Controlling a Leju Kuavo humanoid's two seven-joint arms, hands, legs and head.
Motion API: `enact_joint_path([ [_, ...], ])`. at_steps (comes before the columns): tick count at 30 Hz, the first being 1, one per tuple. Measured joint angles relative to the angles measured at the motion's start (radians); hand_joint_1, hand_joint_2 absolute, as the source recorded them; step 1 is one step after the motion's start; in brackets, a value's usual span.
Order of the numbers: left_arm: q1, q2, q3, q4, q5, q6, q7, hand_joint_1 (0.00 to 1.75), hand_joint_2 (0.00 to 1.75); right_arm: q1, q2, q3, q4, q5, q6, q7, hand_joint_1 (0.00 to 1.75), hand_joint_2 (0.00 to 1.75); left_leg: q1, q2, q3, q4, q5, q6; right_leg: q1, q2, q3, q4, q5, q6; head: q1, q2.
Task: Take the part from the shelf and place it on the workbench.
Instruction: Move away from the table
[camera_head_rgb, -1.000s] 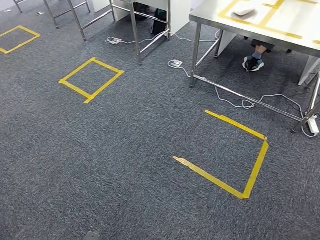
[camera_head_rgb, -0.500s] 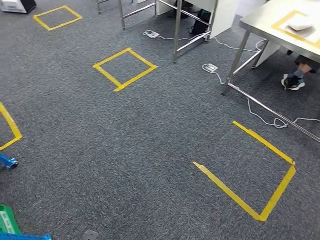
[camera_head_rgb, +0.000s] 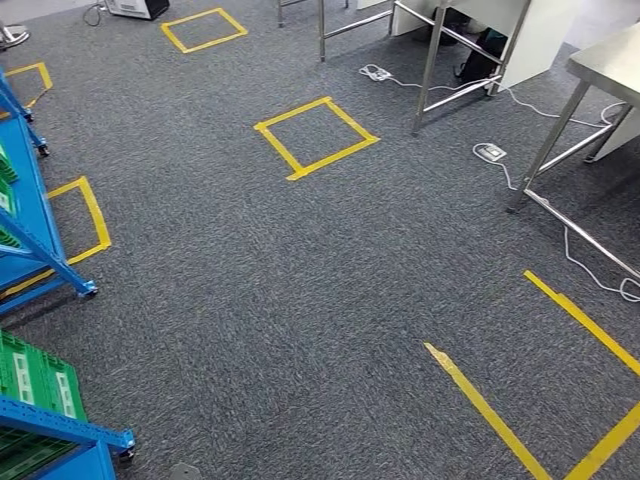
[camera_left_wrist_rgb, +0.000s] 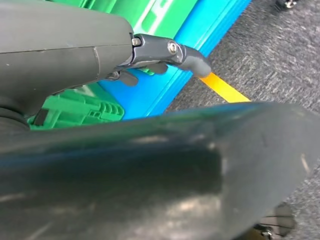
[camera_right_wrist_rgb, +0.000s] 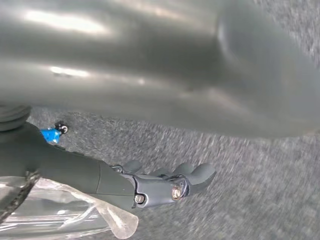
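**Standing off the shelf, nothing picked**

I cannot make out the part itself; my judgement is that it lies in one of the green bins (camera_head_rgb: 38, 378) on the blue shelf (camera_head_rgb: 53, 262), which stands at my left on the grey carpet. My left hand (camera_left_wrist_rgb: 158, 55) hangs just beside that shelf's blue frame and a green bin, its fingers stretched out and apart with nothing in them. My right hand (camera_right_wrist_rgb: 162, 182) hangs over bare carpet, fingers loosely extended. A fold of clear plastic (camera_right_wrist_rgb: 75, 215) lies against its heel, and I cannot tell whether the hand holds it. The steel worktop (camera_head_rgb: 611, 62) is well apart from the shelf, at my far right, with taped yellow squares (camera_head_rgb: 317, 137) on the floor between.

Risks as I judge them:

- The left hand is so near the frame that a turn of my body could knock it against the blue rail or snag a finger on a bin edge.
- The shelf stands on casters (camera_head_rgb: 127, 452), so a bump could roll it.
- A floor socket (camera_head_rgb: 490, 152) with white cable lies by the worktop's legs, where my feet could catch it.
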Motion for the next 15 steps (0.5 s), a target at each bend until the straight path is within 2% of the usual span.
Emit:
enact_joint_path([
  [1,-0.002,0.000,0.000,0.000,0.000,0.000,0.000,0.00,0.00,0.002,0.000,0.000,0.000,0.000,0.000,0.000,0.00,0.00,0.002,0.020,-0.033,0.068,-0.031,-0.005,0.001,-0.017,0.002,0.000,-0.002,-0.002,-0.002,0.000],
  [2,-0.003,0.000,0.000,0.000,0.000,0.000,0.000,0.00,0.00,0.003,0.000,0.000,0.000,0.000,0.000,0.000,0.00,0.00,0.005,0.029,-0.062,0.127,-0.053,-0.009,0.002,-0.035,0.003,0.001,-0.005,-0.002,-0.003,0.000],
  [3,-0.002,0.000,0.000,0.000,0.000,0.000,0.000,0.00,0.00,0.003,0.000,0.000,0.001,0.000,0.000,0.000,0.00,0.00,0.008,0.033,-0.077,0.159,-0.056,-0.012,0.002,-0.050,0.005,0.001,-0.008,-0.002,-0.003,0.000],
  [4,-0.001,0.000,0.000,0.000,0.000,0.000,0.000,0.00,0.00,0.003,0.000,0.000,0.001,0.000,0.000,0.001,0.00,0.00,0.011,0.036,-0.072,0.151,-0.041,-0.014,0.002,-0.065,0.006,0.001,-0.011,0.000,-0.003,0.000],
  [5,0.001,0.001,0.000,0.000,0.001,0.000,0.000,0.00,0.00,0.002,0.000,0.000,0.001,0.000,0.000,0.001,0.00,0.00,0.012,0.043,-0.047,0.104,-0.010,-0.015,0.002,-0.079,0.008,0.001,-0.014,0.002,-0.003,0.000],
  [7,0.001,0.001,0.000,0.000,0.001,0.000,0.000,0.00,0.00,0.001,0.000,0.000,0.001,0.000,0.000,0.000,0.00,0.00,0.010,0.082,0.027,-0.036,0.048,-0.011,0.005,-0.105,0.016,0.002,-0.025,0.010,-0.003,0.000],
  [8,-0.001,0.001,0.000,0.000,0.001,0.000,0.000,0.00,0.00,0.001,0.000,0.000,0.001,0.000,0.001,0.000,0.00,0.00,0.007,0.098,0.053,-0.084,0.061,-0.006,0.007,-0.115,0.020,0.002,-0.030,0.016,-0.002,0.000],
  [9,-0.003,0.001,0.000,0.000,0.001,0.000,0.000,0.00,0.00,0.000,-0.001,0.000,0.001,0.000,0.001,0.000,0.00,0.00,0.004,0.107,0.064,-0.107,0.063,-0.001,0.010,-0.124,0.023,0.003,-0.035,0.022,0.000,0.000],
  [11,-0.002,0.002,0.000,0.000,0.001,0.000,0.000,0.00,0.00,-0.004,-0.001,0.000,0.001,0.000,0.001,0.000,0.00,0.00,-0.001,0.090,0.061,-0.110,0.060,0.012,0.010,-0.141,0.034,0.001,-0.039,0.034,0.001,0.000],
  [12,0.000,0.002,0.000,0.000,0.001,0.000,0.000,0.00,0.00,-0.006,-0.001,0.000,0.001,0.000,0.001,0.000,0.00,0.00,-0.001,0.080,0.061,-0.114,0.062,0.018,0.007,-0.139,0.037,0.003,-0.043,0.040,0.001,0.000],
  [13,0.002,0.002,0.000,0.000,0.001,0.000,0.000,0.00,0.00,-0.009,-0.001,0.000,0.001,0.000,0.001,0.000,0.00,0.00,0.000,0.070,0.062,-0.117,0.064,0.024,0.005,-0.122,0.035,0.015,-0.055,0.045,0.003,0.000],
  [14,0.002,0.002,0.000,0.000,0.001,0.000,0.000,0.00,0.00,-0.010,-0.001,0.000,0.001,0.000,0.001,0.000,0.00,0.00,0.002,0.060,0.063,-0.121,0.067,0.030,0.004,-0.094,0.020,0.047,-0.077,0.048,0.007,0.000],
  [15,0.001,0.001,0.000,0.000,0.001,-0.001,0.000,0.00,0.00,-0.009,-0.001,0.000,0.001,0.000,0.001,-0.001,0.00,0.00,0.004,0.049,0.064,-0.123,0.069,0.035,0.002,-0.061,-0.009,0.105,-0.108,0.050,0.011,0.000],
])
